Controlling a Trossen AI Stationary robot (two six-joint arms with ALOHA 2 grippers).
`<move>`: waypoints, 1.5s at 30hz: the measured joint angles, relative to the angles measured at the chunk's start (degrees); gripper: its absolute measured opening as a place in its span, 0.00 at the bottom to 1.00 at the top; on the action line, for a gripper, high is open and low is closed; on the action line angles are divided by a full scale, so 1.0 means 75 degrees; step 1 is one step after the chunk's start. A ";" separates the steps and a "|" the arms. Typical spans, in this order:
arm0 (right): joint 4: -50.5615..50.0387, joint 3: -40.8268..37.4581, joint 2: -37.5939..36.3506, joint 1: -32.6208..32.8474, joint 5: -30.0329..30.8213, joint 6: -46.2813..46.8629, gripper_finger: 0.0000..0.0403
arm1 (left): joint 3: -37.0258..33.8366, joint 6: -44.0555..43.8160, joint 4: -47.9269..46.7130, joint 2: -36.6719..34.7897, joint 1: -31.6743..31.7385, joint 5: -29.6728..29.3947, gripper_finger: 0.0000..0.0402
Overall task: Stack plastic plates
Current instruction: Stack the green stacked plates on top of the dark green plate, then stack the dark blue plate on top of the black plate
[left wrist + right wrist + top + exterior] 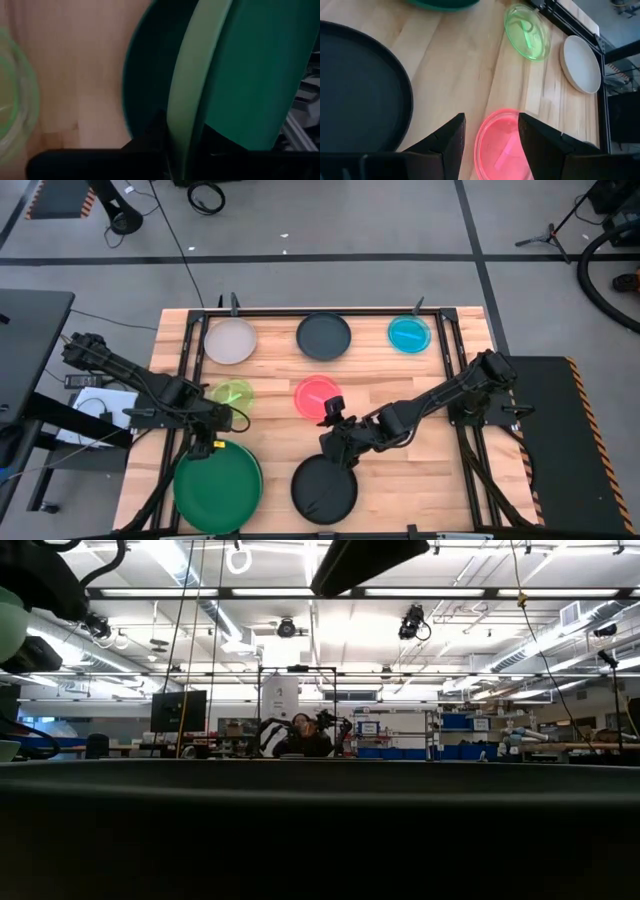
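Observation:
Two large green plates (218,485) lie stacked at the near left, a light green rim (258,478) showing beside the dark green top. My left gripper (214,442) is shut at their far rim. My right gripper (331,438) is open and empty, above the table between a black plate (323,488) near the front edge and the pink plate (318,397). A lime plate (233,393), a whitish-grey plate (231,340), a second black plate (323,335) and a cyan plate (409,333) lie flat on the wood. My left gripper pinches a light green plate rim (187,115) between its two fingers, at the stack's far edge. Dark green plate surface (250,75) shows on either side of that rim. Whether the plate is lifted off the one under it, I cannot tell.
Black frame rails (185,370) run along the table's left, right and far sides. In the right wrist view the pink plate (502,145) lies just ahead of the open fingers, with the black plate (360,90) beside them. A person sits far back in the room (303,736).

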 joint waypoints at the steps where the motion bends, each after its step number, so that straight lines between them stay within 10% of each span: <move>1: 0.0017 0.0003 0.0041 0.0000 0.0010 -0.0088 0.47 | -0.0001 0.0024 0.0002 0.0000 0.0000 -0.0044 0.13; 15: 0.0592 -0.0003 0.1215 -0.0088 0.0373 -0.0947 0.44 | 0.0002 -0.0180 -0.0104 0.0872 0.0000 0.0087 0.20; 28: 0.0647 0.0000 0.0990 -0.0300 0.0791 -0.0978 0.44 | 0.0334 -0.0649 -0.1035 0.1046 0.0099 0.0589 0.56; 36: 0.0342 0.0070 0.0529 -0.0127 0.2882 -0.1057 0.43 | 0.1924 0.0025 -0.1556 0.1043 0.0638 -0.1397 0.64; 45: -0.1748 0.0067 -0.0573 -0.1413 0.1253 0.0744 0.43 | 0.2825 0.1209 -0.0190 0.0749 0.0579 -0.2195 0.57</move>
